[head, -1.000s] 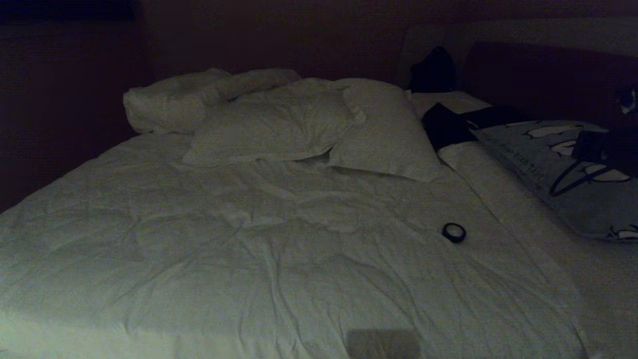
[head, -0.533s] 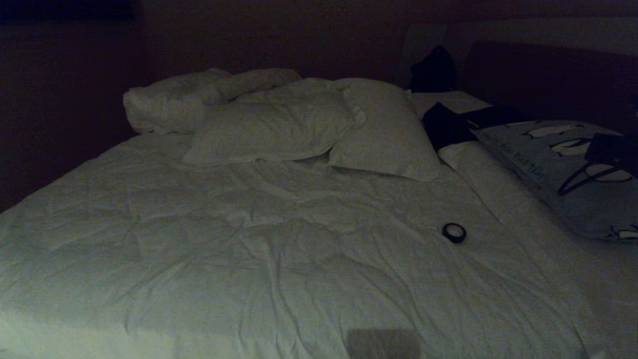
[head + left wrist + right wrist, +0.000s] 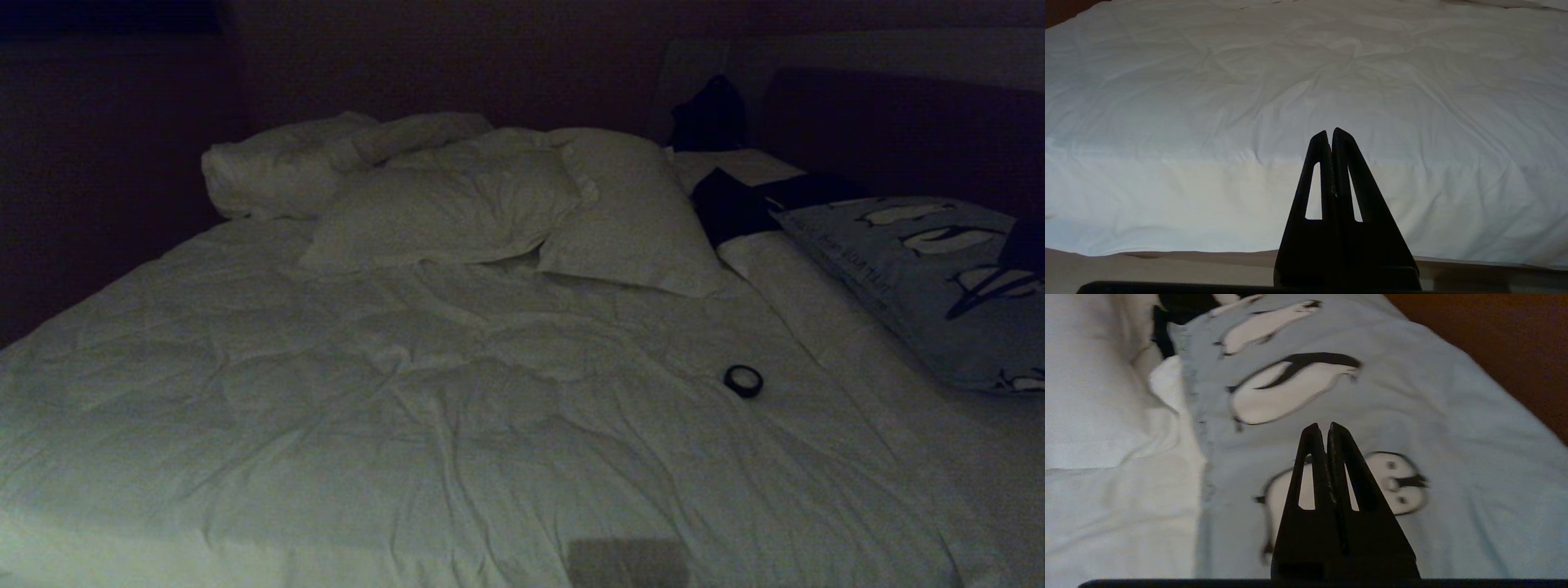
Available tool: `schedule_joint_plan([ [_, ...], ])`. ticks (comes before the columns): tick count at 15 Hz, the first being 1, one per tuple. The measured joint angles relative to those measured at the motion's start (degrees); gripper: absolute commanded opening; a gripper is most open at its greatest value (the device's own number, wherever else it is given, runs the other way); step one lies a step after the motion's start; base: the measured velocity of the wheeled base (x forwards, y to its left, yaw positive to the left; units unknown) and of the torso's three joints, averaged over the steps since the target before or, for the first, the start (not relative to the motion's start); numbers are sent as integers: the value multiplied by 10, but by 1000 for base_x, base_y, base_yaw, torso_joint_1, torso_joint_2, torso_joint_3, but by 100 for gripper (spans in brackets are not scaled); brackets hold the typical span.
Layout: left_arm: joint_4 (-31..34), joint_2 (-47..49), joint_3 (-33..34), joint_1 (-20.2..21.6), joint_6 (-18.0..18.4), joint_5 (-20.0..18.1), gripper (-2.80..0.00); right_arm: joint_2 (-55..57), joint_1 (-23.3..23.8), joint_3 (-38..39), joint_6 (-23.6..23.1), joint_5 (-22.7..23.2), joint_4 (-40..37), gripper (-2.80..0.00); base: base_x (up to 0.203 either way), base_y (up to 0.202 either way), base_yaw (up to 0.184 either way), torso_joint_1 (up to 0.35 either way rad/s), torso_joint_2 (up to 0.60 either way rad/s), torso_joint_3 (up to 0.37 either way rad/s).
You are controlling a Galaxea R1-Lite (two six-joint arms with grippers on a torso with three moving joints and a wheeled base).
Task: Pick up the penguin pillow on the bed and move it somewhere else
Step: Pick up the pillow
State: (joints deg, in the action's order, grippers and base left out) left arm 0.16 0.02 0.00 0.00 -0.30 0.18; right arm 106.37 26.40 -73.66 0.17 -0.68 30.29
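The penguin pillow (image 3: 906, 269) is grey-blue with black-and-white penguins and lies flat along the right side of the bed (image 3: 408, 408). In the right wrist view the pillow (image 3: 1412, 396) fills most of the frame. My right gripper (image 3: 1327, 426) hangs just above it, shut with nothing between its fingers. In the head view only a dark part of the right arm (image 3: 1027, 243) shows at the right edge, over the pillow. My left gripper (image 3: 1329, 132) is shut and empty over the white duvet (image 3: 1208, 102) near the bed's front edge.
Plain white pillows (image 3: 457, 204) are piled at the head of the bed. A small black ring (image 3: 743, 380) lies on the duvet right of centre. A dark cloth (image 3: 727, 208) lies beside the penguin pillow's far end. A dark headboard (image 3: 898, 131) stands behind it.
My right arm has moved right across the penguin pillow and is now almost out of the head view. The pillow and the bedding have stayed where they were.
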Motion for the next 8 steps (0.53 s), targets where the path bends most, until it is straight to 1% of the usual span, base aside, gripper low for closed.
schedule_joint_plan([
  [8, 0, 0, 0, 0, 0, 0, -280, -5, 25, -4, -1, -2, 0, 0, 0, 0, 0, 0, 0, 0],
])
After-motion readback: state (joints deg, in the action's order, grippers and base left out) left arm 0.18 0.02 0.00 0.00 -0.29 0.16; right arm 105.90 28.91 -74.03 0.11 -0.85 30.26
